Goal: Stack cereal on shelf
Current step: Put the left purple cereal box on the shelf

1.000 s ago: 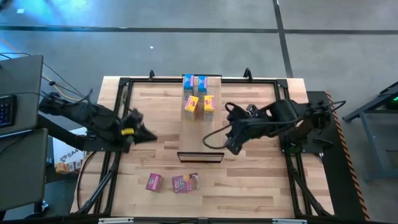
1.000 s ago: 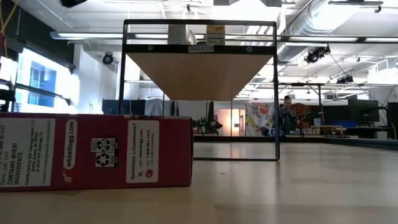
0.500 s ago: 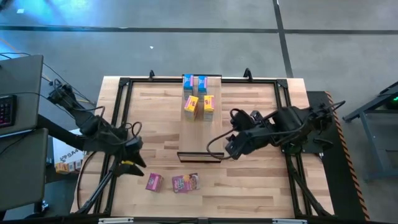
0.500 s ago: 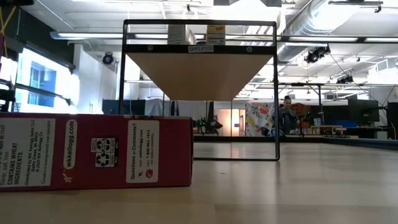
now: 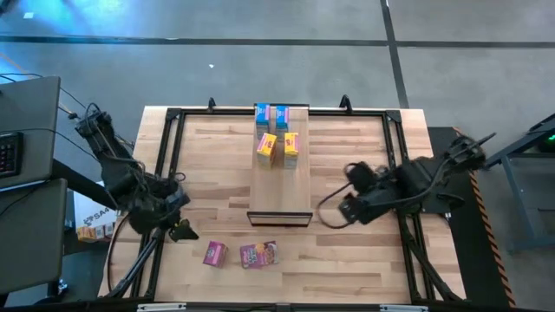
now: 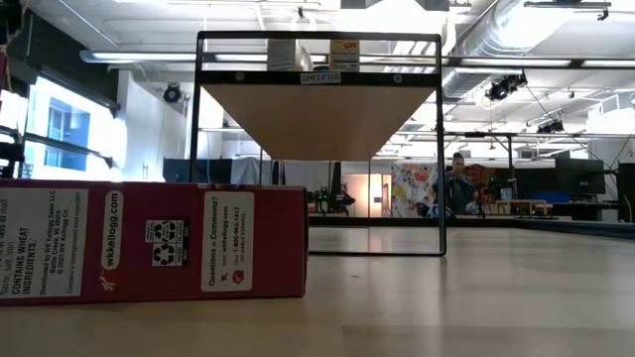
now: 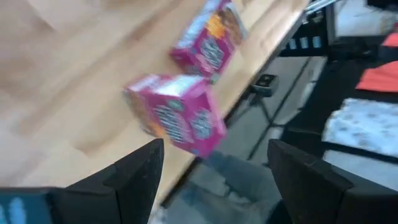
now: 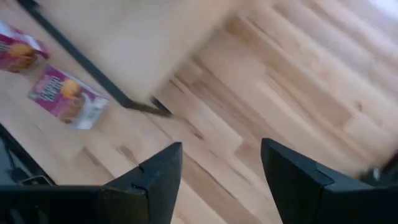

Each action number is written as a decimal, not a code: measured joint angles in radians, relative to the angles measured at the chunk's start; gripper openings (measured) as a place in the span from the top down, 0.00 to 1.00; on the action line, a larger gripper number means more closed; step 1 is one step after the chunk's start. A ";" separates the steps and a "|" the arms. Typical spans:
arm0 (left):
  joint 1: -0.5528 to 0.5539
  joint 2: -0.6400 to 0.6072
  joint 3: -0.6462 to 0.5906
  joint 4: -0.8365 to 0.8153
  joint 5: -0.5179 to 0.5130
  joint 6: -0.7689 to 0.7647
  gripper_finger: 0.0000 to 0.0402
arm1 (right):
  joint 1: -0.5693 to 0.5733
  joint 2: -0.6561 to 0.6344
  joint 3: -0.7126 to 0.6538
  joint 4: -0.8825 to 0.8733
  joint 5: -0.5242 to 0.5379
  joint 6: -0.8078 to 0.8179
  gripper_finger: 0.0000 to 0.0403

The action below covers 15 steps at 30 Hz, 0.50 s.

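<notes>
The shelf, a pale plank with a dark front edge, stands raised on a black frame. Two blue cereal boxes stand at its far end, with two yellow ones just in front of them. Two pink boxes lie on the table near its front edge. My left gripper hovers open just left of the nearer pink box, touching nothing. My right gripper is open to the right of the shelf's front end.
A black frame runs around the tabletop. In the low view one pink box fills the near left. A laptop sits off the table's left side. Bare tabletop lies right of the pink boxes.
My left gripper has swung from mid-table toward the near edge and now sits beside the pink boxes. My right gripper has drawn back from the shelf's front end toward the table's right edge. The boxes have stayed where they were.
</notes>
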 joint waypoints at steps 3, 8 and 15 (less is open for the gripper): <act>-0.031 0.083 0.016 0.047 -0.010 -0.069 0.31 | 0.038 -0.130 -0.177 0.070 0.008 0.102 0.48; -0.020 0.290 0.158 -0.070 -0.002 -0.117 0.31 | 0.081 -0.285 -0.379 0.238 0.033 0.131 0.48; 0.040 0.513 0.333 -0.207 0.030 -0.164 0.31 | 0.089 -0.364 -0.505 0.305 0.025 0.075 0.48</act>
